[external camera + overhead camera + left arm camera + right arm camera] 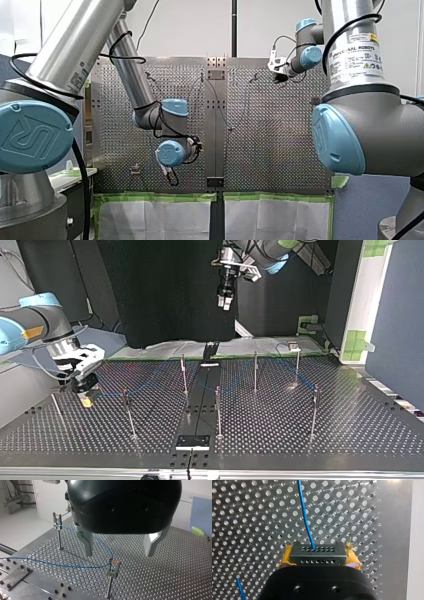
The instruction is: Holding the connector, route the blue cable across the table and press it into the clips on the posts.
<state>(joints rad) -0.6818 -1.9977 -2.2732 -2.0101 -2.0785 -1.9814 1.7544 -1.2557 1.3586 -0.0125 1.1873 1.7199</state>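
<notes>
In the right wrist view my right gripper [318,548] is shut with its yellow pads [287,558] on the grey connector [317,553]. The blue cable [305,517] leaves the connector over the perforated table. In the top view that gripper [85,395] hovers low at the table's left. My left gripper [120,551] is open, its metal fingers [87,545] empty above the cable [75,566]. The cable runs from a far clip post [58,527] to the top of a nearer post [112,571]. In the top view my left gripper [225,300] hangs high above the far edge.
Several thin posts [217,410] stand across the perforated table [350,430]. A dark strip with a bolted plate [192,441] runs down its middle. Green tape [310,322] marks the far edge. A bolted plate [15,573] lies near the cable.
</notes>
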